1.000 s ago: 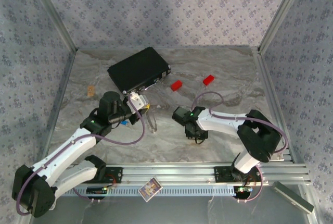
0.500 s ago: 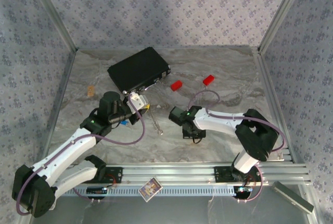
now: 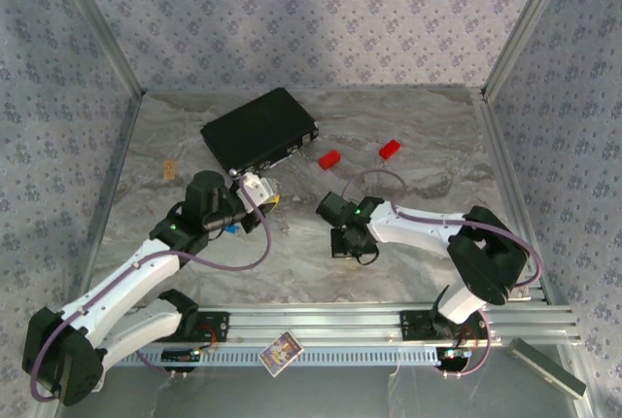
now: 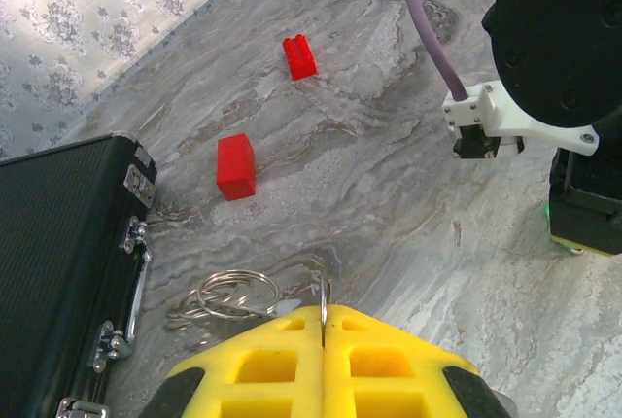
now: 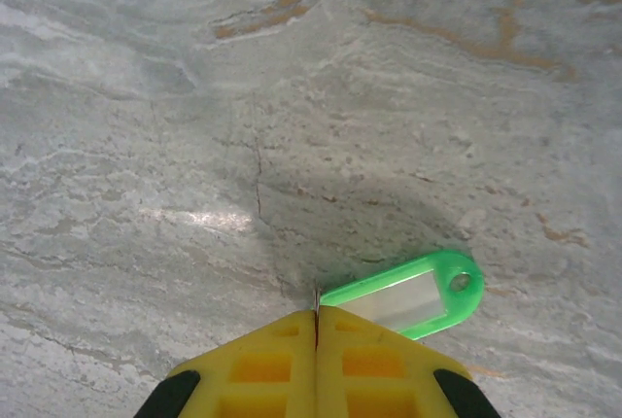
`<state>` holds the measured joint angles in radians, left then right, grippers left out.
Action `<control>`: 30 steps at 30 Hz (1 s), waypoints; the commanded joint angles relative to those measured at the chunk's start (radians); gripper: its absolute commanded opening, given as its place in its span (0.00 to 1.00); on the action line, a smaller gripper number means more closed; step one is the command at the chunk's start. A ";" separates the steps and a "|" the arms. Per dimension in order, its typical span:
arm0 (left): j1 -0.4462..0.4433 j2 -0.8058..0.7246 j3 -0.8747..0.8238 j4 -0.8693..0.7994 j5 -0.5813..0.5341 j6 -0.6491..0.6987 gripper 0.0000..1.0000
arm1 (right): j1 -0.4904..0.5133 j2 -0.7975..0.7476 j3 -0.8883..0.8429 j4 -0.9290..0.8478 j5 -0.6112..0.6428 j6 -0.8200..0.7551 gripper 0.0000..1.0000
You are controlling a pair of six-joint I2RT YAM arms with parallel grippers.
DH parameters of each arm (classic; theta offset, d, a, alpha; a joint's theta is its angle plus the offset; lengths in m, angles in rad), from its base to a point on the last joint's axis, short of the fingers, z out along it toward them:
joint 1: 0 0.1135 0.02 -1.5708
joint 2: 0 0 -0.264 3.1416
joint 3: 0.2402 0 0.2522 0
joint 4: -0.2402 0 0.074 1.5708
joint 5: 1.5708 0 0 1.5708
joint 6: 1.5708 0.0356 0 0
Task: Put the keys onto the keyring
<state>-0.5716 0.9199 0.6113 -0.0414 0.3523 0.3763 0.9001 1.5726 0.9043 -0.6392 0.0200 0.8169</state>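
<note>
My left gripper is shut on the edge of a thin silvery ring, part of the keyring, whose other loops hang in the air to its left. In the top view the left gripper is just below the black case. My right gripper is shut, with a sliver of metal showing between its tips. The green key lies flat on the marble, its near end tucked under the right finger. From above, the right gripper points down at mid-table. A small blue thing peeks out beside the left wrist.
A black case lies at the back left, its latches close to the keyring. Two red blocks sit behind the right arm. The right arm's wrist looms close to the left gripper. Metal frame rails edge the table.
The right gripper has shut and shifted left and a little back. A thin metal strand seen earlier between the grippers has gone from the top view. The left arm stays put.
</note>
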 commanded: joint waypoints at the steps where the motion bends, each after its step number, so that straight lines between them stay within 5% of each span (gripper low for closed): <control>1: -0.005 -0.009 -0.004 0.044 0.037 0.016 0.00 | -0.016 0.008 -0.016 0.026 -0.053 -0.041 0.00; 9: -0.005 -0.010 -0.004 0.043 0.048 0.024 0.00 | -0.028 0.047 0.014 -0.014 -0.046 -0.052 0.18; 30: -0.005 -0.006 0.001 0.038 0.087 0.030 0.00 | -0.023 0.052 0.047 -0.067 0.004 -0.052 0.15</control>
<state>-0.5716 0.9199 0.6094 -0.0410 0.3985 0.3843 0.8764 1.6085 0.9283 -0.6601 -0.0036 0.7689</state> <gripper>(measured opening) 0.046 0.152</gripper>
